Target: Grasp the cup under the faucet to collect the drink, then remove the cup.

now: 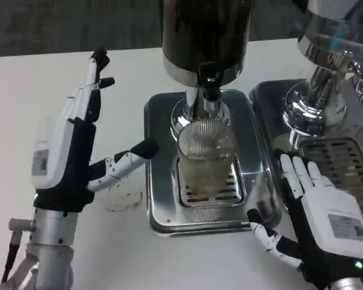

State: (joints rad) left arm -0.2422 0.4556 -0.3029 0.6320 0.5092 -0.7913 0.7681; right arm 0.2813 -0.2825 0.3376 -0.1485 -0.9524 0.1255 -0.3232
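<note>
Ribbed clear cup (206, 160) is standing on drip tray (163, 121) grate directly under faucet (209, 90), w/ left hand (69, 151) hovering beside tray, fingers spread wide, empty, and right hand (317, 220) resting at tray's opposite edge, fingers apart, holding nothing.

Cup (206, 160) on a drip tray (160, 175), directly below a dispenser faucet (210, 90).

The tray sits on the table (36, 78) with the cup on its grate. The left hand (78, 145) is to the tray's left, apart from it. The right hand (314, 223) is at the tray's front right corner. A second dispenser (327, 78) stands to the tray's right.
</note>
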